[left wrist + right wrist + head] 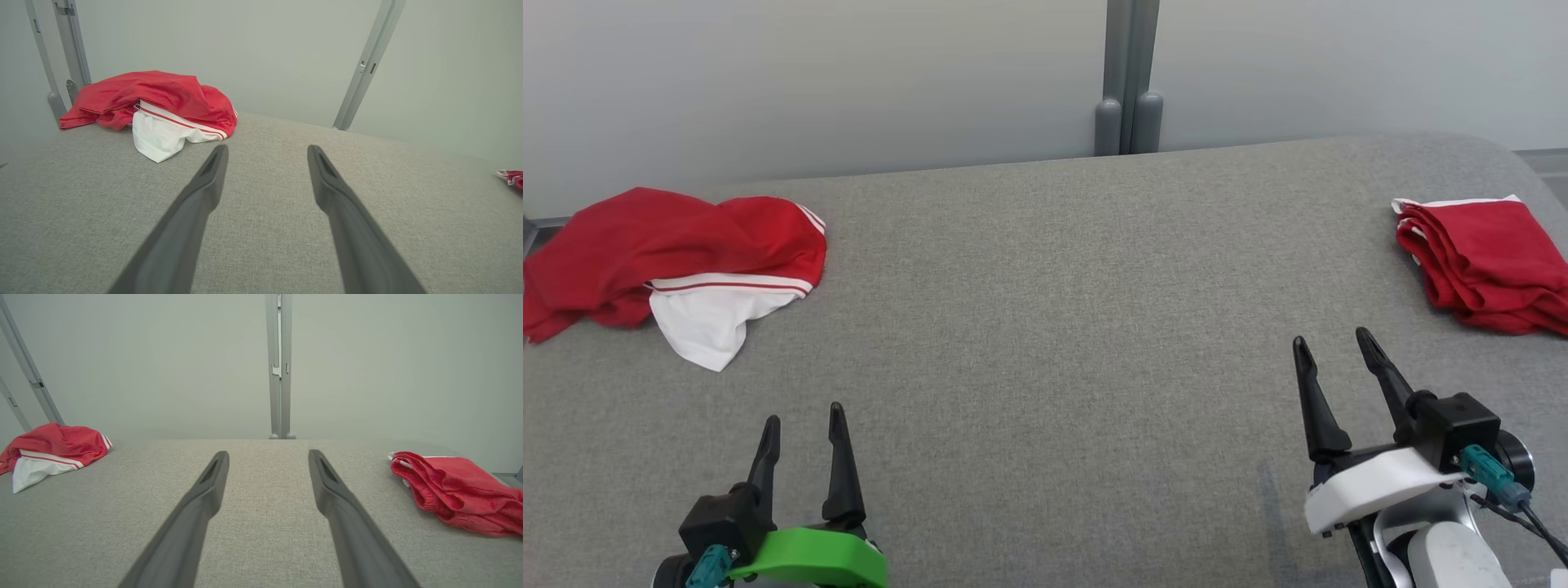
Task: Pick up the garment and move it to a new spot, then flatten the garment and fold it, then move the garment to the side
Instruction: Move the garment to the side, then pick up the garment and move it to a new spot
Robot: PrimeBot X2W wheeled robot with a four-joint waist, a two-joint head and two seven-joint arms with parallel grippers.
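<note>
**Both grippers spread and idle; two red garments at opposite ends of the pad**

Left to right, head view:

- crumpled garment (678, 253) sits at the far left of the grey pad (1054, 343), close to the back edge; red bulk on top, with a white panel with red-striped trim spilling out below; long axis runs left-right along the back edge; the white flap points toward the robot; left end reaches the frame edge
- left gripper (805, 415) is at lower left, over the pad; fingers spread, nothing between them, tips pointing away from the robot; well apart from the crumpled garment
- grey post (1127, 82) stands against the pale wall behind the pad's middle
- right gripper (1332, 338) is at lower right; fingers spread, holding nothing, tips leaning slightly left; near the folded garment, not touching it
- folded garment (1486, 261) is at the far right; a stacked red bundle with a white edge at its far side; long axis runs diagonally from far-left to near-right; right end cut off by the frame

Left wrist view: left gripper (267, 149) wide apart over bare pad; crumpled garment (163, 98) ahead and left of the fingers.

Right wrist view: right gripper (268, 454) wide apart; crumpled garment (57, 445) far left, folded garment (457, 490) right.
</note>
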